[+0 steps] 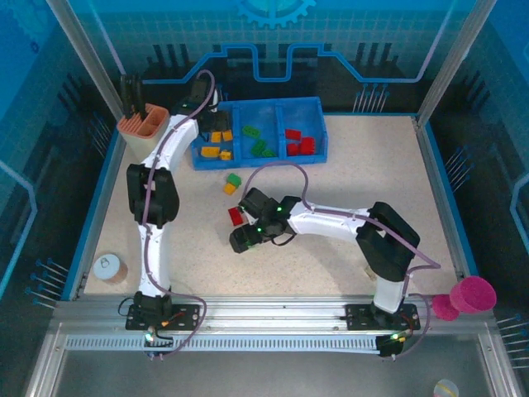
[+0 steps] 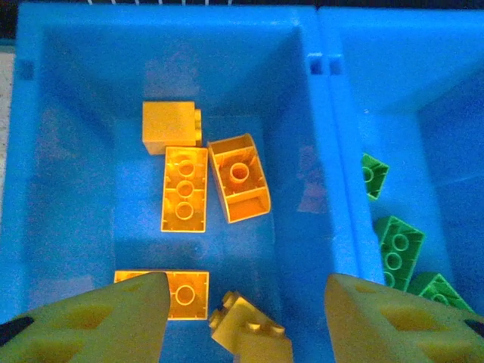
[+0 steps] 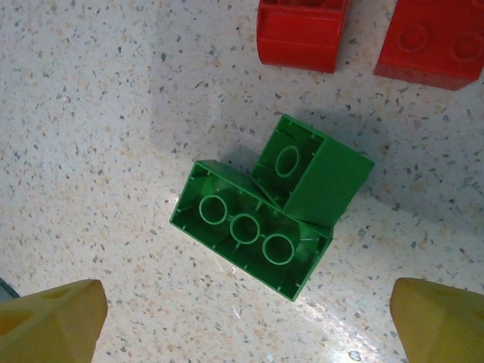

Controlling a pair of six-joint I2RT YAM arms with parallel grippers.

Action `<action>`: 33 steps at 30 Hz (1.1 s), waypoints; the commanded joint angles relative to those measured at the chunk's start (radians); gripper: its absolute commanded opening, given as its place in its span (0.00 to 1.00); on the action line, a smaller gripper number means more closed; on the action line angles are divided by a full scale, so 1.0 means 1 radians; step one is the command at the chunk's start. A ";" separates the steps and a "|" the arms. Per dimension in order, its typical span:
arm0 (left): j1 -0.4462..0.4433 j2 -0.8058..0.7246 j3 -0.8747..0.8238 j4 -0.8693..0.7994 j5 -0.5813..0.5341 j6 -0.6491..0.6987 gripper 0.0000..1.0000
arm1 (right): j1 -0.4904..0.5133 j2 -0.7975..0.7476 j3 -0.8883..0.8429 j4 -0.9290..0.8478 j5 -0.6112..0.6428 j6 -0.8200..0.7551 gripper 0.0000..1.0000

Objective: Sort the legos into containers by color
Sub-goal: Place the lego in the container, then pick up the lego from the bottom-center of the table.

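**Both grippers spread: one over the tray, one over loose bricks**

A small round object [image 1: 107, 267] sits at the near left edge of the table [image 1: 372, 182]. Farther back, a beige holder [image 1: 145, 124] stands just beside the blue tray [image 1: 273, 161].

The left gripper [image 2: 246, 283] hangs over the tray's left compartment [image 2: 76, 189]. Its fingers [image 2: 98, 321] are apart and touch nothing. A tilted yellow brick [image 2: 249, 333] lies on the floor below the gap, and four more yellow bricks [image 2: 185, 189] lie farther in. Past the dividing wall, the middle compartment [image 2: 446, 151] holds green bricks [image 2: 397, 242]. The right compartment [image 1: 310, 116] holds red bricks [image 1: 299, 142].

In front of the tray, a loose green brick [image 1: 235, 179] and a loose yellow brick [image 1: 230, 188] lie together on the table.

Nearer the arm bases, the right gripper [image 3: 246, 291] hovers with its fingers spread wide over a long green brick [image 3: 249, 231] that lies underside up. A short green brick [image 3: 321, 178] leans against it, crowding one side. Two loose red bricks [image 3: 302, 30] lie just beyond.

A pink cup [image 1: 473, 295] stands off the table at the near right corner.
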 commanded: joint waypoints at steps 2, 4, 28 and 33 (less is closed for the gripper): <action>0.026 -0.144 -0.007 0.020 0.046 0.041 0.59 | 0.016 0.054 0.074 -0.081 0.009 0.092 1.00; 0.030 -0.176 -0.020 0.020 0.047 0.060 0.61 | 0.019 0.079 0.101 -0.099 0.004 0.118 1.00; 0.139 -0.470 -0.300 0.135 0.184 0.066 0.67 | 0.063 0.383 0.391 -0.435 0.092 0.192 0.83; 0.139 -0.505 -0.340 0.143 0.178 0.064 0.67 | 0.055 0.378 0.372 -0.409 0.089 0.170 0.76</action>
